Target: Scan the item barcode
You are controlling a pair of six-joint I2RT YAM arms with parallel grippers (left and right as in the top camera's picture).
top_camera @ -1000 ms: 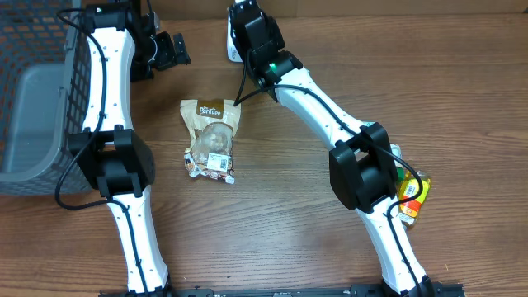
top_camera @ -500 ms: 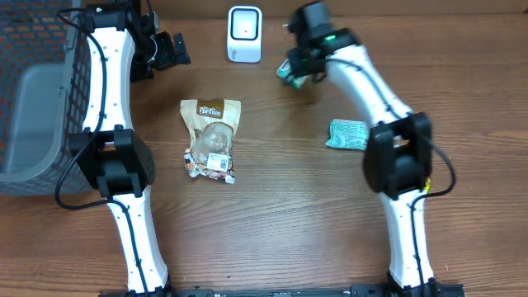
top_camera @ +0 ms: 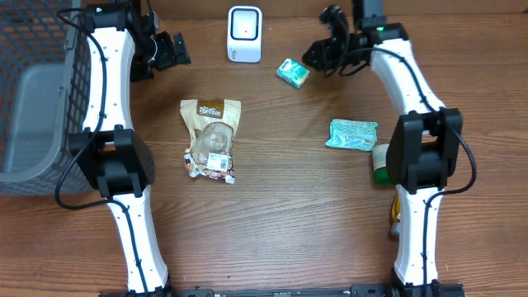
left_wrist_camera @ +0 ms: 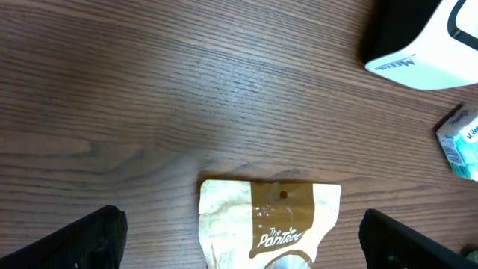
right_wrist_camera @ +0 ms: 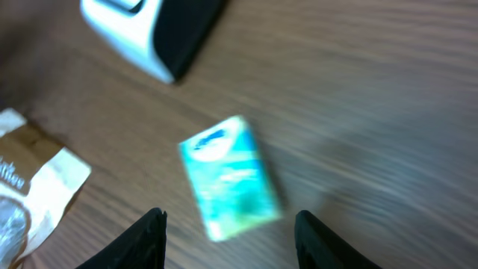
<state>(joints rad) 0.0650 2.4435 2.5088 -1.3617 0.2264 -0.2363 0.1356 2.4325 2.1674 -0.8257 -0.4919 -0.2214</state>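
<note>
The white barcode scanner point(top_camera: 244, 33) stands at the back of the table, seen too in the right wrist view point(right_wrist_camera: 149, 33). The item, a small teal box point(top_camera: 292, 73), lies flat on the wood just right of it. My right gripper point(top_camera: 318, 56) hovers to the right of the box and is open. In its blurred wrist view the box point(right_wrist_camera: 230, 178) lies ahead of the right gripper point(right_wrist_camera: 231, 243), clear of both fingers. My left gripper point(top_camera: 169, 51) is open at the back left, above the top of a brown pouch point(left_wrist_camera: 269, 220).
The brown snack pouch point(top_camera: 211, 139) lies left of centre. A teal packet point(top_camera: 353, 134), a green item point(top_camera: 380, 161) and an orange-yellow pack point(top_camera: 394, 216) lie along the right arm. A grey mesh basket point(top_camera: 33, 99) fills the left edge.
The right arm swung from over the scanner toward the right. Its gripper opened and left the small teal box on the table. The left arm has not moved.
</note>
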